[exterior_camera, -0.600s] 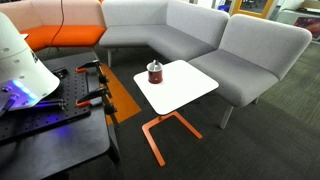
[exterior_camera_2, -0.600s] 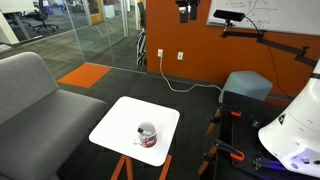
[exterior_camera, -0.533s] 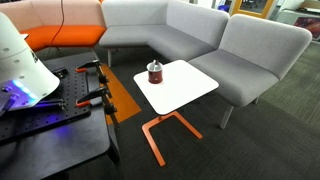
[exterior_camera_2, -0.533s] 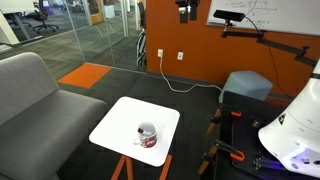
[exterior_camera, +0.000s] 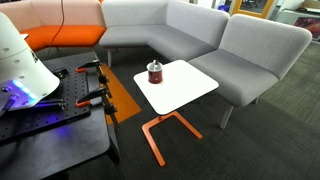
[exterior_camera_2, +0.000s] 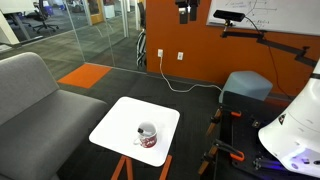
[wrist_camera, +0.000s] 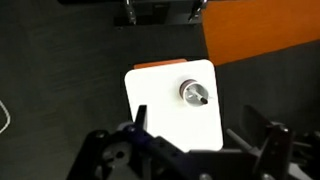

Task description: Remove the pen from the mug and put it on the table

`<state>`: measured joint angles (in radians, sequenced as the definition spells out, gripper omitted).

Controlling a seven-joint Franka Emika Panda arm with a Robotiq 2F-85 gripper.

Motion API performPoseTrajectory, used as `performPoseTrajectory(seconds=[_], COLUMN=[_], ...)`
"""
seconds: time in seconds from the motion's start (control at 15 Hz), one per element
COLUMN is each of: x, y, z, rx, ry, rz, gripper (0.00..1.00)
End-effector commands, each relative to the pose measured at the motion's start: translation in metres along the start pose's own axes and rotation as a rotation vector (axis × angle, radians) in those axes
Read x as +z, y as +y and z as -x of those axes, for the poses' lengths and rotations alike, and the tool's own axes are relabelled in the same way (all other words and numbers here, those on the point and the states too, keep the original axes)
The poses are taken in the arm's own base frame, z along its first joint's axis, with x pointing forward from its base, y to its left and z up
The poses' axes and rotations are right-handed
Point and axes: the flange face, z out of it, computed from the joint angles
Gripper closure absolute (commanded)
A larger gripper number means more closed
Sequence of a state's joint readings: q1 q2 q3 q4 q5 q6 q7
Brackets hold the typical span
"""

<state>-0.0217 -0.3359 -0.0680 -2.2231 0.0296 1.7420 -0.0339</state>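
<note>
A small dark red-brown mug [exterior_camera: 154, 72] stands near the edge of the white square table [exterior_camera: 185, 90]. It shows in both exterior views, also on the table top [exterior_camera_2: 120, 125] as the mug [exterior_camera_2: 147, 136]. In the wrist view the mug [wrist_camera: 192, 92] is seen from above with the thin pen [wrist_camera: 200, 99] leaning inside it. My gripper [wrist_camera: 198, 140] hangs high above the table [wrist_camera: 160, 105], open and empty, fingers spread at the bottom of the wrist view.
A grey sofa [exterior_camera: 200, 35] wraps behind the table. A black workbench with orange clamps [exterior_camera: 70, 95] stands beside the robot base [exterior_camera: 20, 60]. An orange floor patch [wrist_camera: 260, 25] lies past the table. The table's orange base [exterior_camera: 165, 135] rests on dark carpet.
</note>
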Motion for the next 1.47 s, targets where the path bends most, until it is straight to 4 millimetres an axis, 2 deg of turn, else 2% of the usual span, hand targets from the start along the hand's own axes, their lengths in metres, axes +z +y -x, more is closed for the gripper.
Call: performPoseTrajectory(seconds=[0.0, 0.13, 0.47, 0.67, 0.8, 0.87, 1.0, 1.13, 1.4], x=[0.029, 0.065, 0.192, 0.255, 0.286, 0.276, 0.294, 0.292, 0.292], y=[-0.021, -0.047, -0.126, -0.152, -0.152, -0.153, -0.151, -0.152, -0.153], z=[-0.010, -0.020, -0.043, -0.063, -0.081, -0.063, -0.078, -0.084, -0.083], rx=[-0.064, -0.201, -0.497, -0.670, -0.695, -0.650, -0.667, -0.675, -0.708], ry=[0.026, 0.088, 0.120, 0.129, 0.145, 0.129, 0.127, 0.135, 0.156], rz=[-0.003, 0.046, 0.103, 0.132, 0.114, 0.115, 0.105, 0.105, 0.091], gripper=[0.00, 0.00, 0.00, 0.00, 0.00, 0.00, 0.00, 0.00, 0.00])
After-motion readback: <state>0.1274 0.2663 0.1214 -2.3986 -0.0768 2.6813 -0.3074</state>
